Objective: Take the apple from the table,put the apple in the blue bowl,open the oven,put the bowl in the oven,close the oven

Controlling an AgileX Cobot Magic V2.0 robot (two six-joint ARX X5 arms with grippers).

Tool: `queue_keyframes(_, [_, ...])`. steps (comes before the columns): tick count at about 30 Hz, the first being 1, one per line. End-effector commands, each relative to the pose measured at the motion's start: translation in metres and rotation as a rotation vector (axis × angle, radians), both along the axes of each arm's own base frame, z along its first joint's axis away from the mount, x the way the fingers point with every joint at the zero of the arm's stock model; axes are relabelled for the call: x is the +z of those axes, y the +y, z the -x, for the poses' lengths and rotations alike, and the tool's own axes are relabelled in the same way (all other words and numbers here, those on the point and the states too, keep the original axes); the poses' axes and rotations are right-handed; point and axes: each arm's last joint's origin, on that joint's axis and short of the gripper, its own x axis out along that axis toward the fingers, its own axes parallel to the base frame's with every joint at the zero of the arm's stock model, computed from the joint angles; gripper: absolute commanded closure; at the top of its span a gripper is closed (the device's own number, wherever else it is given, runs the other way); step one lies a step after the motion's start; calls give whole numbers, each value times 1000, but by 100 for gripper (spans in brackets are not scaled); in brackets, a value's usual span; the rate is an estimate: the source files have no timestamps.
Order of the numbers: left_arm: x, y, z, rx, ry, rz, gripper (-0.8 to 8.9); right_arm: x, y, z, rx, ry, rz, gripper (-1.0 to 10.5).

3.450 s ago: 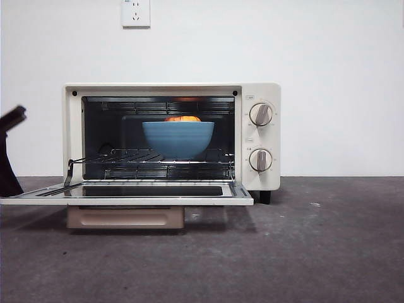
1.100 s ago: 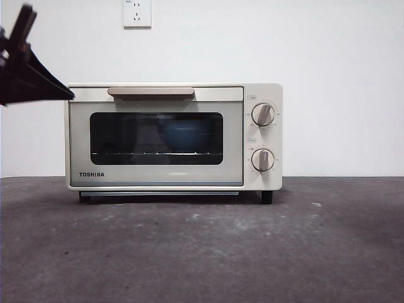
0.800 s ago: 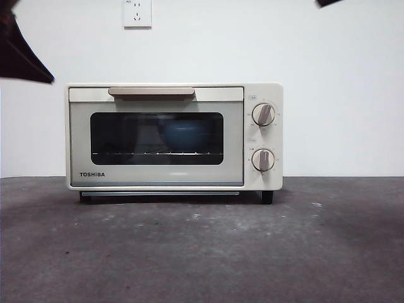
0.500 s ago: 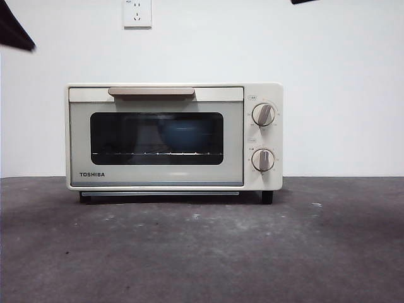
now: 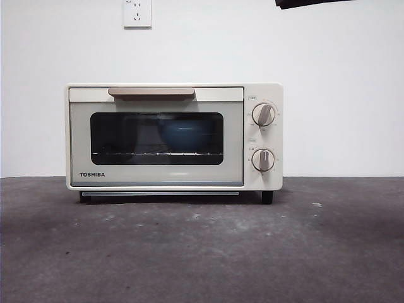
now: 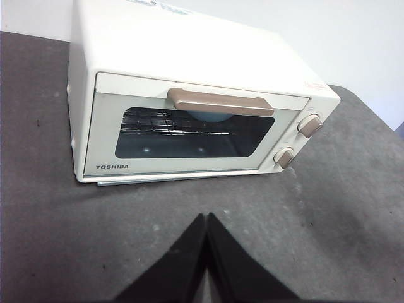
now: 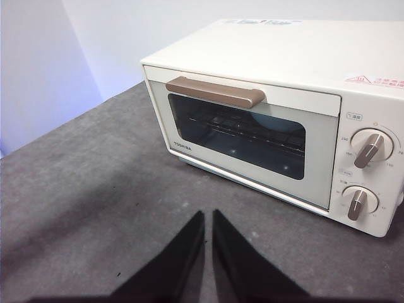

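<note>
— Though its door is shut, does the oven [image 5: 174,137] show anything inside?
— The blue bowl [image 5: 182,135], dim behind the dark glass, on the rack; the oven stands on the table [image 5: 202,252].
— And the grippers?
— Left gripper [image 6: 206,218]: jaws pressed together. Right gripper [image 7: 208,216]: nearly together. Both hang above the table before the oven, well apart from it.

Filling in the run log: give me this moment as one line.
oven: door shut | blue bowl: inside, behind glass | apple: not visible | left pincer: shut, clear of oven | right pincer: shut, clear of oven
</note>
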Motion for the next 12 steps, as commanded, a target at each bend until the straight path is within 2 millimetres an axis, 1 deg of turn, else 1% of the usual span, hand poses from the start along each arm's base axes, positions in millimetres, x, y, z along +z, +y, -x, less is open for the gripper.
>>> queue_keyframes(1, [6, 0, 2, -2, -24, -10, 806, 2, 1, 0, -17, -16, 2, 943])
queue_keyframes(6, [6, 0, 2, -2, -23, -10, 806, 2, -1, -2, -118, -29, 19, 943])
queue_keyframes(12, [6, 0, 1, -2, -24, -9, 806, 2, -1, -2, -125, -31, 19, 943])
